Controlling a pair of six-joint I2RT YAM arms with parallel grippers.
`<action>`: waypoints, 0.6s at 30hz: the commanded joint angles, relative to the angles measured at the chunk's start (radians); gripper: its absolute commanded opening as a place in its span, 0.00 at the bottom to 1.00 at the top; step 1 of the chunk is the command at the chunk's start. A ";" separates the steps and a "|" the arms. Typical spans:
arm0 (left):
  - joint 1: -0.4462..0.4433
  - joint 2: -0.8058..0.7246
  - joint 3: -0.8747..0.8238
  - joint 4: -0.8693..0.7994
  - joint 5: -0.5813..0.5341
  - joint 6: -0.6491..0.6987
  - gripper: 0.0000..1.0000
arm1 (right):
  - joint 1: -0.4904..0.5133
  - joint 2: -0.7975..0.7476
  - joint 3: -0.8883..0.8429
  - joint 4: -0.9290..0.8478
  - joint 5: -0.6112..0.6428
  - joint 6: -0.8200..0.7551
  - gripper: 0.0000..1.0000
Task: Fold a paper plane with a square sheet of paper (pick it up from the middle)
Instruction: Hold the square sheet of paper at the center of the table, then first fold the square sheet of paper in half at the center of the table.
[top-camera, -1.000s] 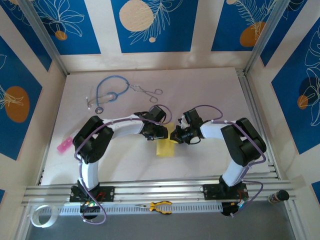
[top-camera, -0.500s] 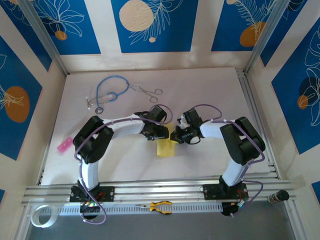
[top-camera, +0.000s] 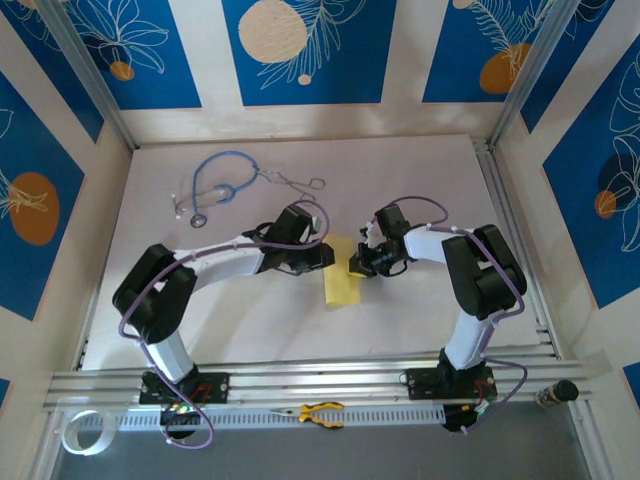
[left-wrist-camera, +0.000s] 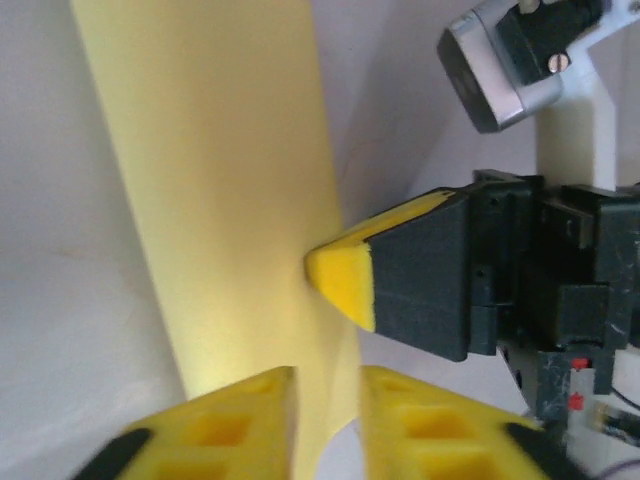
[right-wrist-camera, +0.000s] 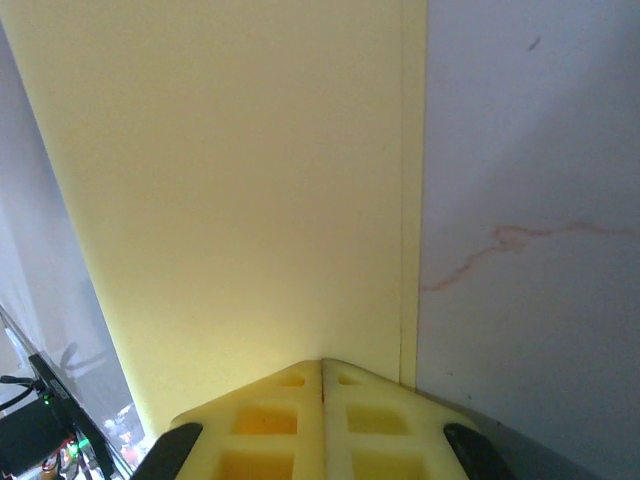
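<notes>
Sheet of paper (top-camera: 341, 284): pale yellow, folded into a long narrow strip; lies about midway between the left and right edges of the table (top-camera: 430, 180), a little closer to the near edge than the far one; its long side runs far to near; the right wrist view shows a straight fold line down its length (right-wrist-camera: 230, 180)

Left gripper (top-camera: 325, 257): at the strip's far left corner; in its own wrist view the yellow fingers (left-wrist-camera: 225, 430) stand close with a slim gap between them, and the paper's edge (left-wrist-camera: 220, 200) runs down into that gap; cannot tell whether it is clamped yet

Right gripper (top-camera: 356, 266): at the strip's far right side, facing the left one; fingers clenched tight together (right-wrist-camera: 322, 368); the tip (left-wrist-camera: 345, 285) touches the paper's edge; cannot tell whether a layer is caught between them

Stethoscope (top-camera: 215, 187): blue, toward the table's far left corner, well apart from the paper

Forceps (top-camera: 297, 181): metal, just beside the stethoscope, near the far edge

Pliers (top-camera: 321, 412): yellow-handled, on the rail in front of the table's near edge

Tape roll (top-camera: 80, 432): off the near left corner
</notes>
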 joint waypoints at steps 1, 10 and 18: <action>0.021 0.045 -0.025 0.201 0.152 -0.035 0.12 | -0.006 0.037 0.001 -0.082 0.062 -0.048 0.01; 0.045 0.139 -0.009 0.229 0.161 0.001 0.00 | -0.009 0.035 0.007 -0.092 0.073 -0.063 0.00; 0.047 0.176 -0.025 0.188 0.125 0.050 0.00 | -0.011 0.033 0.005 -0.092 0.080 -0.059 0.00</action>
